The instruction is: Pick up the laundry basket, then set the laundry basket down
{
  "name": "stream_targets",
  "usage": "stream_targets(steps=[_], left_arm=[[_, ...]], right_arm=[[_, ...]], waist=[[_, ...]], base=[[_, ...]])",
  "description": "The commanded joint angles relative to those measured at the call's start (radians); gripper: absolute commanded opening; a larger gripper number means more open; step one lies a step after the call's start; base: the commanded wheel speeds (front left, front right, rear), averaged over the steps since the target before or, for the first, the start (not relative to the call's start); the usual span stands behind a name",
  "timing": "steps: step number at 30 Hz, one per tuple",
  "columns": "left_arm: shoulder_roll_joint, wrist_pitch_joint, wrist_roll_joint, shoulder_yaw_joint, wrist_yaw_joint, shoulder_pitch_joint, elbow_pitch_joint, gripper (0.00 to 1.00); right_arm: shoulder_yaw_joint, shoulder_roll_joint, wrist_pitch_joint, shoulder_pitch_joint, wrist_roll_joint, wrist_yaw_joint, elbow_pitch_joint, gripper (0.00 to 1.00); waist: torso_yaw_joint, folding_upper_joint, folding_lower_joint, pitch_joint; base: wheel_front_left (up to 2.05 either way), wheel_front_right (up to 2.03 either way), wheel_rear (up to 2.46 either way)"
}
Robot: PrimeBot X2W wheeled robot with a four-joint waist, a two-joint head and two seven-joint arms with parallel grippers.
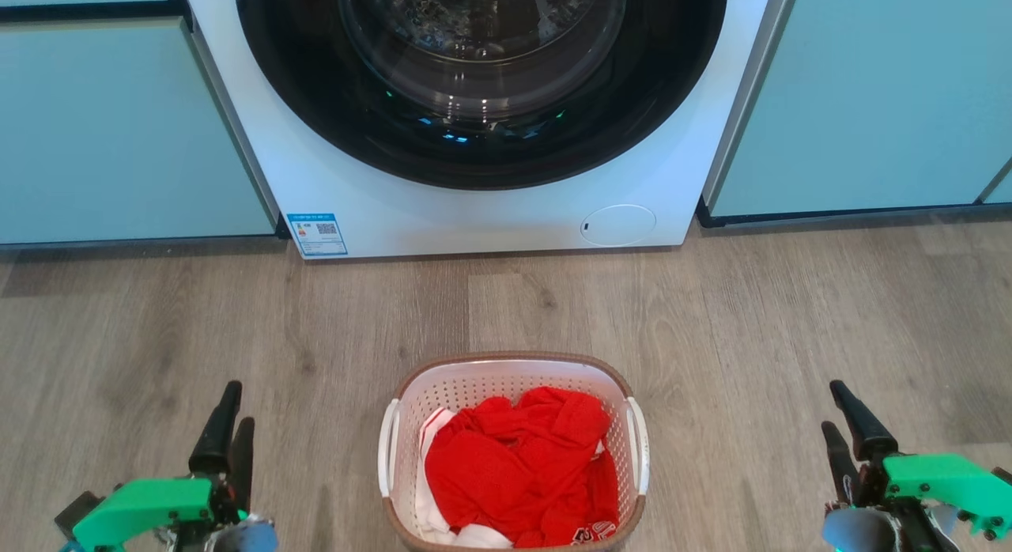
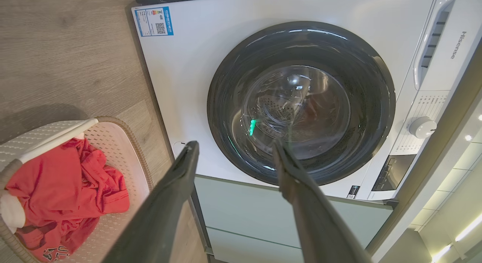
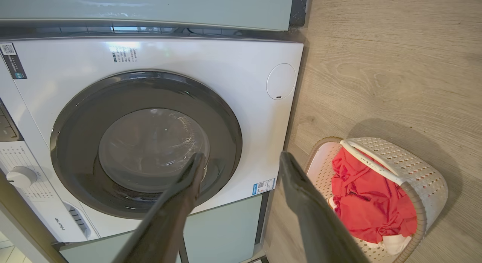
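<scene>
You've got the washer [image 1: 490,216] dead ahead, beyond the laundry basket [image 1: 506,357] on the floor [image 1: 751,315], red clothes [image 1: 522,465] inside. Left gripper [image 1: 237,406] and right gripper [image 1: 832,406] flank it, well apart, jaws spread, touching nothing.

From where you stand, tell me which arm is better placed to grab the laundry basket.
Left, narrowly. The left end effector sits slightly nearer the laundry basket than the right end effector. Both are open and clear of it, one on each side, so a two-armed lift looks likelier.
</scene>
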Motion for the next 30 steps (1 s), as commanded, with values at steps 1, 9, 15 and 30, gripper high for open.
stream_targets(steps=[1, 9, 15, 30], left_arm=[[0.009, -0.008, 0.011, 0.001, -0.001, -0.057, -0.033, 1.0], [0.009, -0.032, 0.059, 0.006, -0.002, -0.064, -0.038, 1.0], [0.009, -0.05, 0.109, 0.011, -0.002, -0.073, -0.055, 1.0], [0.01, -0.091, 0.269, 0.012, -0.003, -0.084, -0.127, 1.0]], right_arm=[[-0.007, -0.005, -0.012, -0.041, -0.014, 0.001, -0.038, 1.0], [-0.012, -0.006, -0.036, -0.046, -0.078, 0.001, -0.057, 1.0], [-0.007, -0.007, -0.053, -0.052, -0.145, 0.002, -0.09, 1.0], [0.01, -0.008, -0.094, -0.079, -0.395, 0.003, -0.171, 1.0]], waist=[[0.0, 0.0, 0.0, 0.0], [0.0, 0.0, 0.0, -0.003], [0.001, 0.0, 0.0, -0.004], [0.012, 0.0, 0.0, -0.011]], base=[[0.0, 0.0, 0.0], [0.0, 0.0, 0.0], [0.0, 0.0, 0.0], [0.0, 0.0, 0.0]])
